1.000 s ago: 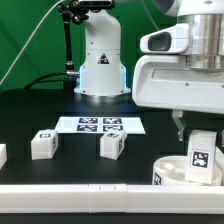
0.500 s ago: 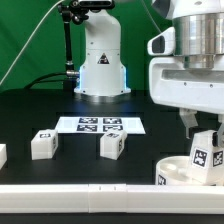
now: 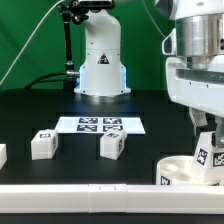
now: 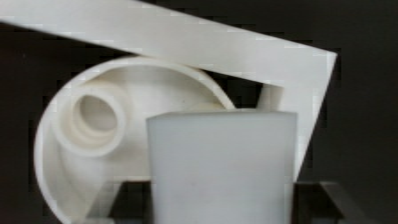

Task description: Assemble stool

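My gripper [image 3: 207, 136] is shut on a white stool leg [image 3: 208, 152] with a black-and-white tag, at the exterior view's right. It holds the leg upright just over the round white seat [image 3: 172, 168], which lies near the front edge. In the wrist view the leg [image 4: 217, 160] fills the space between my dark fingers [image 4: 135, 196], and the seat [image 4: 107, 120] with a round socket lies behind it. Whether the leg touches the seat I cannot tell. Two loose tagged legs [image 3: 43, 144] [image 3: 113, 145] lie at left and middle. A third white piece [image 3: 2, 154] is cut off by the left edge.
The marker board [image 3: 100, 125] lies flat behind the loose legs. The robot base [image 3: 100, 65] stands at the back. A long white rail [image 3: 80, 190] runs along the front edge; it also shows behind the seat in the wrist view [image 4: 231, 48].
My gripper has moved toward the exterior view's right with the leg in it, and the leg sits farther right over the seat. The loose legs have not moved.
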Motion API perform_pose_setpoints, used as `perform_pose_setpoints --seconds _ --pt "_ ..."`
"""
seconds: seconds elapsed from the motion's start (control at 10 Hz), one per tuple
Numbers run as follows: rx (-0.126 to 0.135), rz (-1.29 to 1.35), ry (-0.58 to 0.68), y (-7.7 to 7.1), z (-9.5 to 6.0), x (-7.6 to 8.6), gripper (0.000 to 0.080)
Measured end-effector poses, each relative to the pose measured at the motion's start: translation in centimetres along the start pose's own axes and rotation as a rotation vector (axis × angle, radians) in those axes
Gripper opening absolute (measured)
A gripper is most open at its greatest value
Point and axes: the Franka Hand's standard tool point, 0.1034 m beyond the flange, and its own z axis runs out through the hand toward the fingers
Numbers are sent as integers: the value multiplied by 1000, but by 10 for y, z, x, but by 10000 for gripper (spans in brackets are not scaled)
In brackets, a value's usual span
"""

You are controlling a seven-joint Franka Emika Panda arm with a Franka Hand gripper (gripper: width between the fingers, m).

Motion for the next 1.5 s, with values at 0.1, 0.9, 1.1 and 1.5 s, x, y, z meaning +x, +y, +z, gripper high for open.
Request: perform_pose_setpoints --seconds 0.1,0.9,1.1,1.5 --pt "1 29 -2 0 0 0 337" --pt "101 723 -102 1 1 -8 337" --pt "100 762 -120 1 1 -11 337" --pt "139 906 -144 4 1 -12 337"
